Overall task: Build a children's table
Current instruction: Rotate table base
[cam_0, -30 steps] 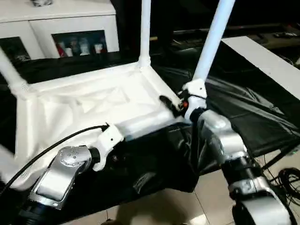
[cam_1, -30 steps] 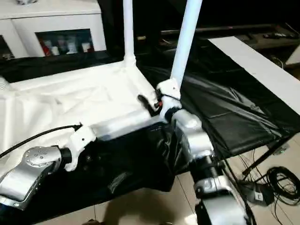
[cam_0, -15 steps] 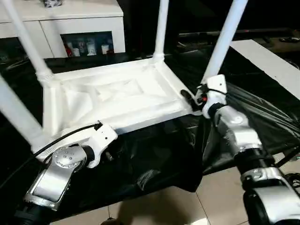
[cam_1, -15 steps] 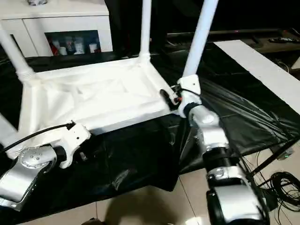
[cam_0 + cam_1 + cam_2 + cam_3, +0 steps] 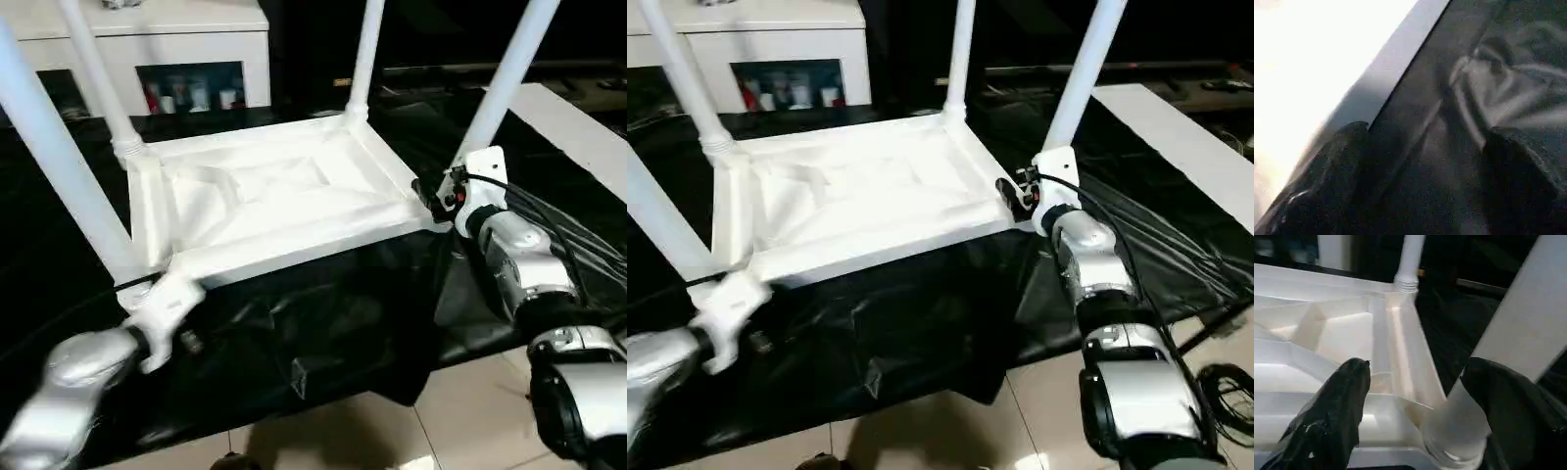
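tabletop (image 5: 274, 201) upside down, four legs up, on black sheet (image 5: 323, 323).

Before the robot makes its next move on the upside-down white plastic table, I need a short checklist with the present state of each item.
1. Four white tube legs stand in the corner sockets of the white ribbed tabletop: ok.
2. Legs fully seated: cannot tell.
3. Left gripper open, holding nothing: ok.
4. Right gripper open, its fingers either side of the near right leg: ok.
5. Tabletop lies wholly on the black plastic sheet: ok.
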Controlling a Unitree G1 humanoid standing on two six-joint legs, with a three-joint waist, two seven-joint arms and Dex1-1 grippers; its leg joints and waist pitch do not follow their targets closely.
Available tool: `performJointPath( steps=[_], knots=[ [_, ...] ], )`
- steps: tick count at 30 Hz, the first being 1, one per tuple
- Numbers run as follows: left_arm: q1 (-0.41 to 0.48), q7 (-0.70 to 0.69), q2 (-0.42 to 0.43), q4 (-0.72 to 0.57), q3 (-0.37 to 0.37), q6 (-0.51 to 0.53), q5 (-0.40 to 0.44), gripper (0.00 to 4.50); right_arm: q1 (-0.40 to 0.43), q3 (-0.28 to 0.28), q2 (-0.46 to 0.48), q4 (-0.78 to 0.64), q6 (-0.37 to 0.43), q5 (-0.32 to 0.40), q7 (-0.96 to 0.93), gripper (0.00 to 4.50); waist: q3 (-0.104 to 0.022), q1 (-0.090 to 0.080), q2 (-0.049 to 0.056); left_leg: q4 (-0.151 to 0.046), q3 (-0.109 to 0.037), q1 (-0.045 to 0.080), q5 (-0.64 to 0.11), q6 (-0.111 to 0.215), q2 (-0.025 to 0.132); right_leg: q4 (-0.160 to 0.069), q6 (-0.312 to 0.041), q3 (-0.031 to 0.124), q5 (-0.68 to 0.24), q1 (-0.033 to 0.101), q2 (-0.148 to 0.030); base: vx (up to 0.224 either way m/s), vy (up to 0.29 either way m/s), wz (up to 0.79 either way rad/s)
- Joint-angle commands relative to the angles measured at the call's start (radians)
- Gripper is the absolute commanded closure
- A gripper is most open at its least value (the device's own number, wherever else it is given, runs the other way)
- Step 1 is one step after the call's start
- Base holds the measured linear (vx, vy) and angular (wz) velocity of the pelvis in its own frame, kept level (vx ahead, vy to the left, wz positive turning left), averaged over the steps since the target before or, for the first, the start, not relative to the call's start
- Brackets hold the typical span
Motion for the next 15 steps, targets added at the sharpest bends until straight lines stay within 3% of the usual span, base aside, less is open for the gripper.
performJointPath(
  steps=[1, 3, 6, 7, 10, 11, 15],
  knots=[
    [0.049, -0.071, 0.030, -0.029, 0.075, -0.006, -0.075, 0.07, -0.011, -0.030, -0.027, 0.030, -0.028, -0.006, -0.013, 0.81, -0.069, -0.008, 0.002, -0.075, -0.009, 0.020, -0.284, 0.006, 0.016, -0.063, -0.183, 0.023, -0.264, 0.034, -0.028, 0.000, 0.000, 0.00],
    [0.092, -0.117, 0.043, -0.054, 0.134, 0.027, -0.132, 0.07, 0.000, -0.022, -0.013, 0.019, -0.037, 0.001, 0.025, 0.81, -0.066, -0.010, 0.004, -0.073, -0.005, 0.030, -0.328, 0.006, 0.015, -0.067, -0.178, 0.026, -0.297, 0.025, -0.024, 0.000, 0.000, 0.00],
    [0.169, -0.196, 0.073, -0.095, 0.232, 0.093, -0.220, 0.07, 0.037, 0.002, 0.017, -0.024, -0.045, 0.013, 0.106, 0.81, -0.061, -0.014, 0.003, -0.077, -0.009, 0.027, -0.366, 0.004, 0.017, -0.071, -0.168, 0.027, -0.348, 0.025, -0.027, 0.000, 0.000, 0.00],
    [0.223, -0.250, 0.106, -0.110, 0.275, 0.108, -0.256, 0.07, 0.067, 0.012, 0.036, -0.043, -0.050, 0.017, 0.123, 0.81, -0.059, -0.016, -0.002, -0.082, -0.011, 0.024, -0.372, 0.006, 0.018, -0.075, -0.159, 0.027, -0.362, 0.024, -0.025, 0.000, 0.000, 0.00],
    [0.255, -0.280, 0.129, -0.109, 0.304, 0.103, -0.279, 0.07, 0.091, 0.016, 0.052, -0.049, -0.055, 0.017, 0.118, 0.81, -0.058, -0.021, 0.003, -0.086, -0.014, 0.031, -0.407, -0.005, 0.020, -0.078, -0.156, 0.029, -0.380, 0.018, -0.022, 0.000, 0.000, 0.00],
    [0.251, -0.291, 0.140, -0.074, 0.356, 0.101, -0.318, 0.07, 0.128, 0.023, 0.074, -0.070, -0.054, 0.017, 0.107, 0.81, -0.057, -0.022, 0.000, -0.086, -0.014, 0.033, -0.426, -0.010, 0.020, -0.080, -0.154, 0.029, -0.394, 0.016, -0.022, 0.000, 0.000, 0.00],
    [0.224, -0.297, 0.162, -0.001, 0.444, 0.125, -0.389, 0.07, 0.203, 0.040, 0.109, -0.139, -0.043, 0.028, 0.118, 0.81, -0.056, -0.021, 0.003, -0.091, -0.017, 0.040, -0.464, -0.030, 0.017, -0.084, -0.139, 0.030, -0.413, 0.014, -0.019, 0.000, 0.000, 0.00]
  ],
)
